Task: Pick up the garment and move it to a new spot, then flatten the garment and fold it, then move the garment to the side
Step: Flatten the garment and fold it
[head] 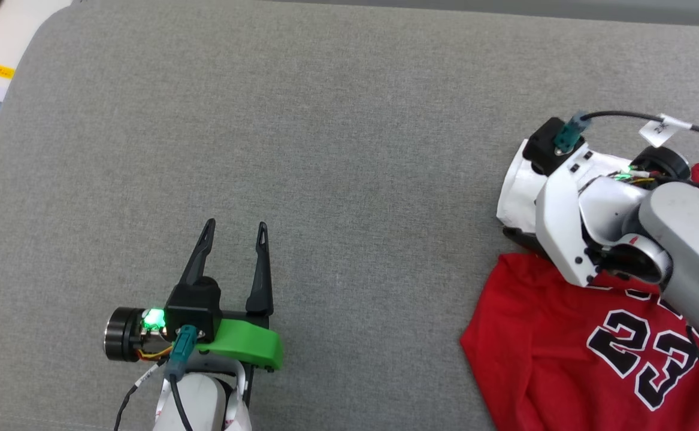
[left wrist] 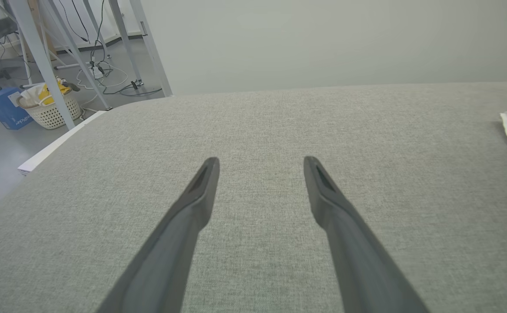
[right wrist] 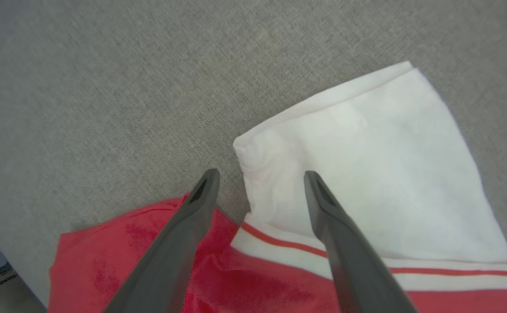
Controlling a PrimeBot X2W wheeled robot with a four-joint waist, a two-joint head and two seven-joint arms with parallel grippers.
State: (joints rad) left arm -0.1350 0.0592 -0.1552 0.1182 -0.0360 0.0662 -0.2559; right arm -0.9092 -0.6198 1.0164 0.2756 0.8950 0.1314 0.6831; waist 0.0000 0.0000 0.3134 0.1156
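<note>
Claws, head view: left claw (head: 235,224) sits at the near left above the grey padded surface (head: 349,131), its 2 dark fingers spread wide with nothing between them. The right forearm (head: 690,239) reaches over the garment and hides 1 of its own fingers.
Garment, head view: garment (head: 565,341) lies at the near right on the surface, well apart from the left claw. Its red body is rumpled, front up, with a black, white-outlined 23 showing. The letters above are mostly covered by the arm. The white sleeve (head: 514,197) pokes out on the far side.
Left wrist view: both fingers stand wide apart over grey fabric, and a white corner of cloth shows at the right edge.
Basket, left wrist view: white lattice basket (left wrist: 51,113) stands on the floor at the far left. It holds something yellow and something pale, too small to name. A blue box (left wrist: 3,108) is just beside it.
Right claw, right wrist view: right claw (right wrist: 260,172) has its jaws apart and grips nothing. 1 finger is over the red body, the other over the sleeve. Whether the tips touch cloth cannot be told.
Garment, right wrist view: the sleeve lies flat and plain white, meeting the red body at white trim with 1 red stripe.
</note>
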